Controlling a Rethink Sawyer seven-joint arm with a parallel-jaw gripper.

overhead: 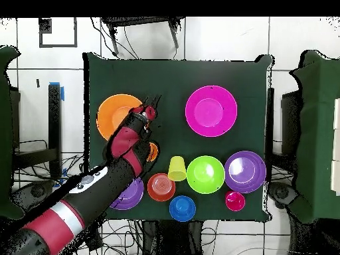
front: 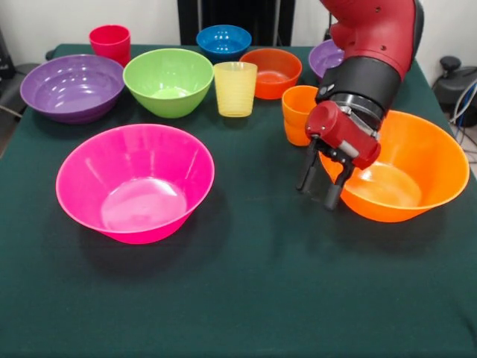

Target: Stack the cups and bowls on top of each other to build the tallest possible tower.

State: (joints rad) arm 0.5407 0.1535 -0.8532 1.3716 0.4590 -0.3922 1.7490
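— Where is our end effector [front: 321, 188]?
— At the large orange bowl's [front: 417, 175] near rim, fingers apart, empty. The orange cup [front: 297, 113] stands just behind it, toward our base.

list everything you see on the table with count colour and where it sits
Places as in the front view.
large bowls: 2; pink near left, orange right, both upright.
medium bowls: 3; green back centre-left, purple back left, second purple far right, mostly behind the arm.
small bowls: 2; blue at far edge, orange-red right of the yellow cup.
cups: 3; red far left corner, pale yellow centre, orange beside the large orange bowl.
table: 1; dark green cloth.
robot arm: 1; red and black.
claw: 1; open, at the orange bowl's near-left rim.
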